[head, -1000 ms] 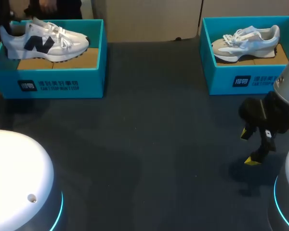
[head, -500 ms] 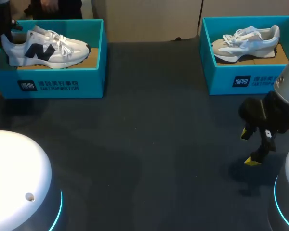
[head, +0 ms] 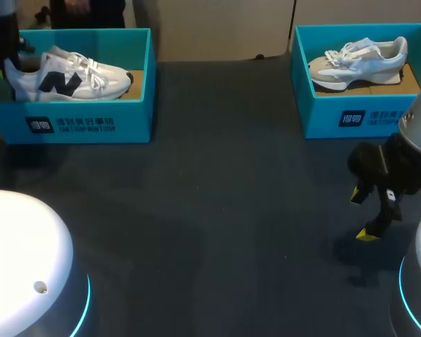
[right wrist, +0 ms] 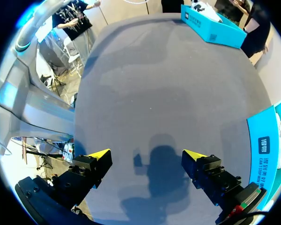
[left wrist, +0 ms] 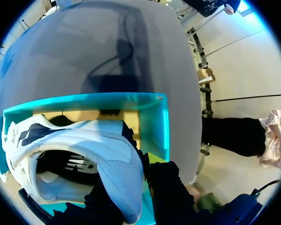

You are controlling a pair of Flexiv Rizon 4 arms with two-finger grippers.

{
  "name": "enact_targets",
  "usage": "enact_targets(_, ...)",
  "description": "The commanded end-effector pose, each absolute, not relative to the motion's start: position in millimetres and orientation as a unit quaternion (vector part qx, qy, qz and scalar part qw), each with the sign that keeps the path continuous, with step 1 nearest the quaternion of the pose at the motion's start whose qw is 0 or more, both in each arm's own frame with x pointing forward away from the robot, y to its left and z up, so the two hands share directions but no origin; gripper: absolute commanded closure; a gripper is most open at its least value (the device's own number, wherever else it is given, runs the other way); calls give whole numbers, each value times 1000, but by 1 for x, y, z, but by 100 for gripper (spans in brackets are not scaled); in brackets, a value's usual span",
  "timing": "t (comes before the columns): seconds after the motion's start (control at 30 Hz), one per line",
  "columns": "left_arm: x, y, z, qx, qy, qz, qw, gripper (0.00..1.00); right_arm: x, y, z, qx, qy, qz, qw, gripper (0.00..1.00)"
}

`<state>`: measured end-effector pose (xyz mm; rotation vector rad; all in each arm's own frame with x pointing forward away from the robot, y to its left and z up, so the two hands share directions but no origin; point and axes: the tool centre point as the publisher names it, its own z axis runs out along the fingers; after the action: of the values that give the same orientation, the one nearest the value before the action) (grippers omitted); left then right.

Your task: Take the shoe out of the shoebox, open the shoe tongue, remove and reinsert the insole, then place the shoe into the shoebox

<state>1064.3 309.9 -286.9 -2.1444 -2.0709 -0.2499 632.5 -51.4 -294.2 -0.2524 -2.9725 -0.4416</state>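
The dark grey table [head: 217, 210] carries a teal cardboard shoebox at my far left [head: 91, 126] and a second teal shoebox [head: 337, 119] at far right. The white sneaker with the navy logo [head: 70, 77] sits in the left one, its heel pinched between my left gripper's [left wrist: 131, 201] fingers. A pale grey sneaker [head: 358, 63] lies in the right box. My right gripper [head: 363, 214] hangs over bare table, fingers spread wide, holding nothing.

The head camera overlooks the dark grey desk [head: 217, 210] from behind; both wrist cameras share it, left close at the far-left teal cardboard shoebox [head: 91, 125].
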Motion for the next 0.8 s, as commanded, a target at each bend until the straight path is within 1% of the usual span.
enact_targets(0.03, 1067, 310, -294, -713, -692, -81, 74, 100, 632, -51, -295, -83, -984, -146, 63, 0)
enact_targets(0.8, 1079, 308, -321, -700, -705, -75, 83, 100, 632, -51, -295, -83, -984, -146, 63, 0)
